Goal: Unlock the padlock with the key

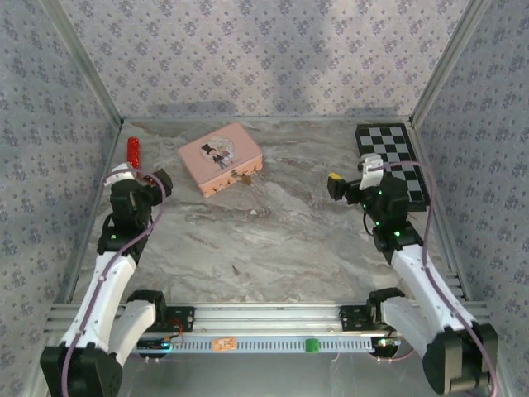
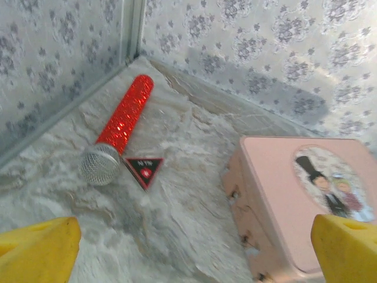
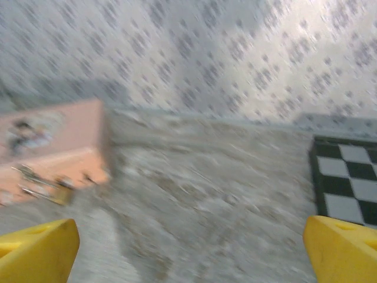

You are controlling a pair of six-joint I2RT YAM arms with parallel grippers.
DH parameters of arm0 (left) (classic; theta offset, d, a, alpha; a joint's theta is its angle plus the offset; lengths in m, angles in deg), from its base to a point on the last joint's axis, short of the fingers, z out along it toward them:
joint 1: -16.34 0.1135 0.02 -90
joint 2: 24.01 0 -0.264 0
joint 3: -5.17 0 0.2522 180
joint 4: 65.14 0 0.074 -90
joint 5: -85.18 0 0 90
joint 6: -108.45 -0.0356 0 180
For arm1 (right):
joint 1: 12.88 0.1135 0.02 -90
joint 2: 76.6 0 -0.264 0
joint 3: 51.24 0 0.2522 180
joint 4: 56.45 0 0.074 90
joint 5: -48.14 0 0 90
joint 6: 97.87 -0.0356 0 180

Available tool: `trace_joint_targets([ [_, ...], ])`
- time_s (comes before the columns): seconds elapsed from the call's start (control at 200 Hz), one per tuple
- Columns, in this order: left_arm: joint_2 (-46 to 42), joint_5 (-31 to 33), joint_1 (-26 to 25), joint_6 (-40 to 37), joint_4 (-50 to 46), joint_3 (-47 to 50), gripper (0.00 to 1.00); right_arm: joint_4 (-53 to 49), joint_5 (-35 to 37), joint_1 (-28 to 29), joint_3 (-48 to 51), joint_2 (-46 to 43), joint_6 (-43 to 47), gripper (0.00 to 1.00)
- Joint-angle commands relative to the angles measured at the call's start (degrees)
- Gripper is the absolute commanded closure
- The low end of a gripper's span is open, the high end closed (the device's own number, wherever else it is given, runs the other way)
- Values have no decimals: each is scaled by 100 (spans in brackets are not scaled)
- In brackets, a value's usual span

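Both spread and empty, left gripper (image 2: 189,250) and right gripper (image 3: 189,250); tiny brass padlock (image 3: 58,193) hangs on the pink rectangular picture tin (image 3: 53,127), ahead-left of the right gripper, so an off-centre pinch likely shoves the tin instead.

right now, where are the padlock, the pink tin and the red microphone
padlock (image 1: 242,176): top view, brass body at the tin's front
pink tin (image 1: 216,155): top view, middle of lid
red microphone (image 2: 125,115): left wrist view, glitter handle

The padlock (image 1: 242,177), tiny and brass-coloured, sits against the front wall of the pink tin (image 1: 216,153) at its clasp, low by the tabletop. Blur hides whether its shackle is closed.
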Motion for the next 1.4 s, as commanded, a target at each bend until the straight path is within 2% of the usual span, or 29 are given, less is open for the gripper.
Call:
trace_joint_targets([
  [0.0,-433,-453,6,932,-1696,-220,0,-1298,-162,158,-462,-416,-1402,1],
  [0.07,-780,-456,70,1344,-2229,-198,0,-2265,254,138,-786,-598,-2448,1],
  [0.13,-1057,-1062,186,1170,-2145,-48,0,-3378,625,41,-999,-729,-3289,1],
  [0.155,-1133,-1335,225,1064,-2114,-10,0,-3429,604,-75,-968,-792,-3292,1],
  [0.235,-1225,-2041,276,896,-2179,12,0,-3153,-146,-421,-705,-967,-3088,1],
  [0.31,-1170,-2643,267,756,-2192,18,0,-3181,-351,-579,-692,-933,-3097,1],
  [0.41,-1065,-3206,269,630,-2132,124,0,-3605,-334,-280,-823,-694,-3178,1],
  [0.495,-1007,-3402,266,647,-1927,368,0,-3683,167,509,-761,-593,-3360,1],
  [0.675,-1094,-3204,265,654,-1697,577,0,-3689,1327,2565,-627,-145,-4204,1],
  [0.82,-1500,-2523,263,314,-1908,442,0,-3692,1996,4032,-775,762,-5058,1],
  [0.9,-1770,-2161,268,298,-1943,465,0,-3727,2207,4638,-995,1367,-5372,1],
  [1.019,-2137,-1982,261,303,-1848,647,0,-3644,2006,5131,-1371,2226,-5652,1],
  [1.194,-2457,-1481,-55,255,-1990,620,0,-3212,1312,5459,-1825,3365,-5986,11],
  [1.394,-2729,-1180,-350,296,-2112,610,0,-3944,729,5660,-3080,4738,-5973,21],
])
